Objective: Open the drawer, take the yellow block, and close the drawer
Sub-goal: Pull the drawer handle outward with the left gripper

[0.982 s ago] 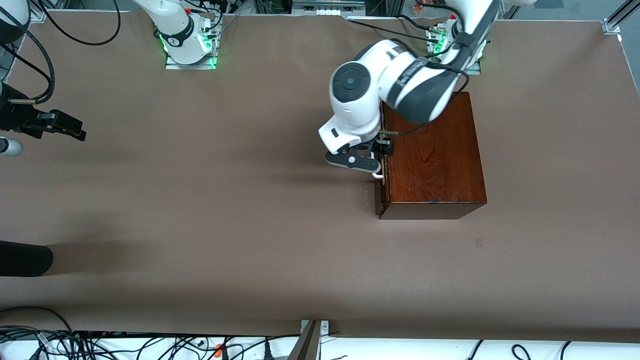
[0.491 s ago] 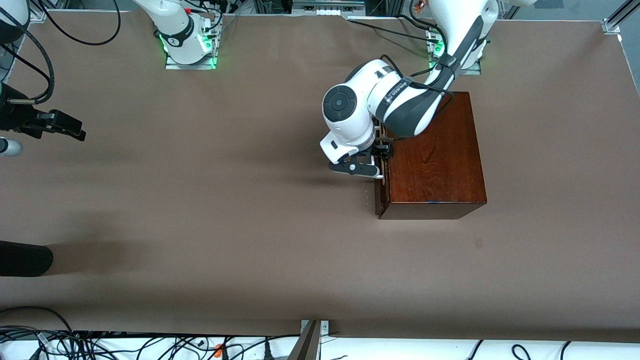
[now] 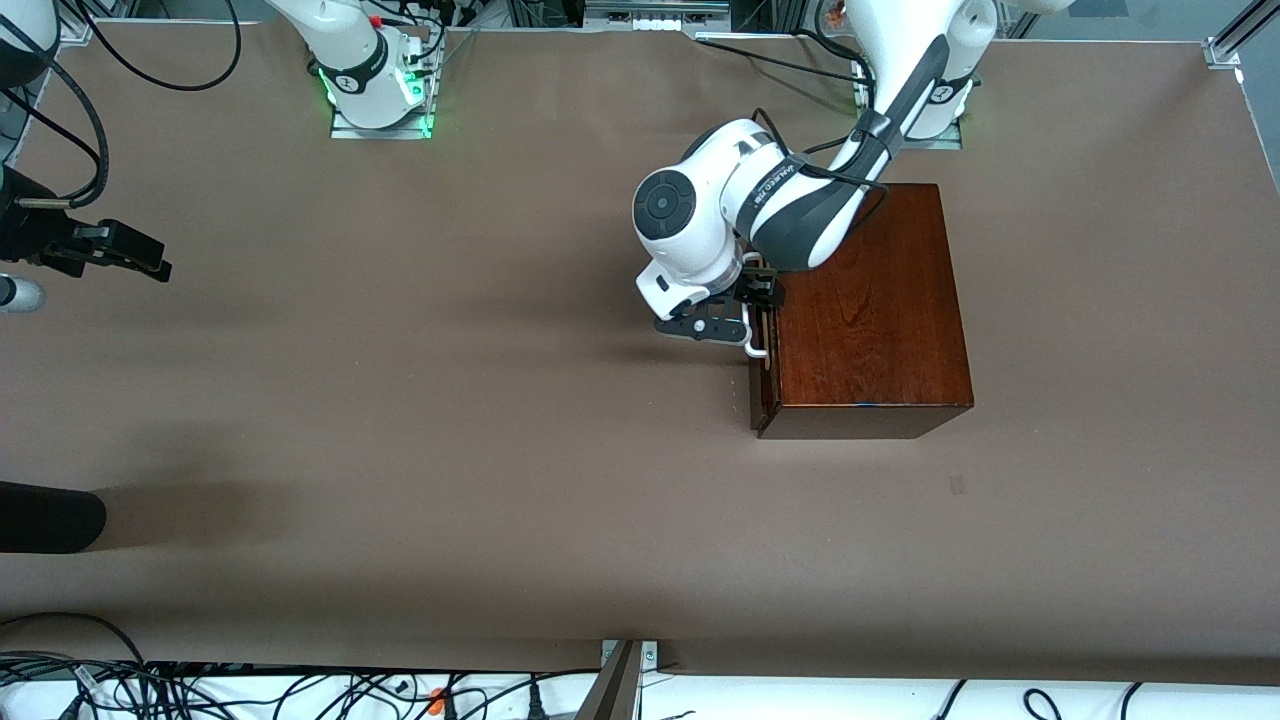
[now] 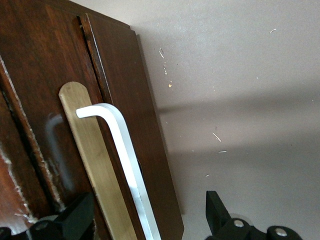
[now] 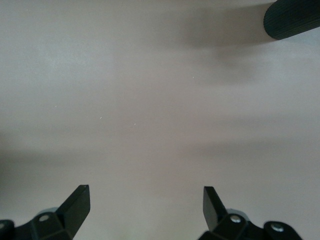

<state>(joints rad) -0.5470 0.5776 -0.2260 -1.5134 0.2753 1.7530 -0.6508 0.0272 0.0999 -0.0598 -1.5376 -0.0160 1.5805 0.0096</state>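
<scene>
While the drawer (image 3: 759, 385) is shut in the dark wooden box (image 3: 866, 305), the yellow block cannot be seen. The left gripper (image 3: 752, 318) sits right at the drawer's front, fingers spread with the white handle (image 4: 122, 160) between them, one finger on each side of the long bar. That arm bends down over the box. The right gripper (image 3: 150, 262) waits near the table's edge, spread open.

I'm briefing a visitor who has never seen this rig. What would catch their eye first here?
The glossy dark wooden box toward the left arm's end of the brown table stands out. The left gripper is at its closed drawer, open fingers either side of the white handle. The right gripper waits open over bare table.
</scene>
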